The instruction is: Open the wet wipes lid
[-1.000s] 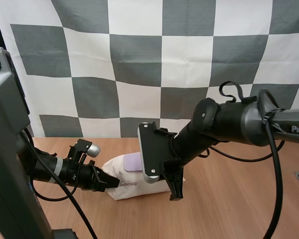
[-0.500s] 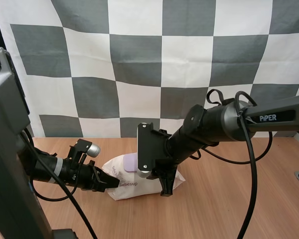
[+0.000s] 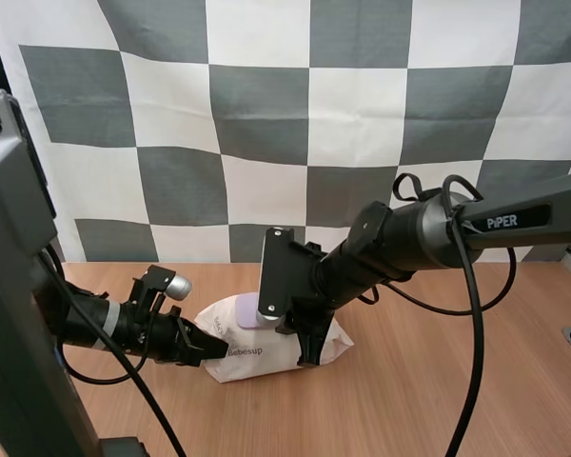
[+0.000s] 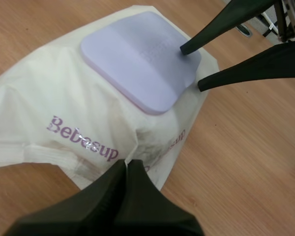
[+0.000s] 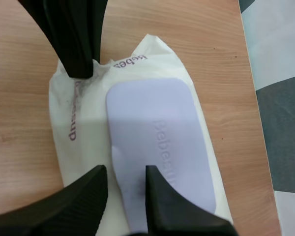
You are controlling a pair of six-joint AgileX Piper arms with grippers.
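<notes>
while the left jaws are clenched on the creased end of the pack of wet wipes (image 4: 49, 98), the right jaws stand released, straddling the lid (image 4: 137, 64) rim, one tip on the lid. this looks like the approach. next, a tip likely must hook under that rim and lift. the pack lies on the desk (image 4: 246, 162) between both jaws: soft cream wrapper, flat lilac lid shut.

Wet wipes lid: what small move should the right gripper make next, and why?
Probably close the right gripper on the lid at its edge, ready to lift it. Its open fingers straddle that edge, the lid lies flat and shut, and the left gripper pinches the wet wipes pack by its wrapper, steadying it.
</notes>
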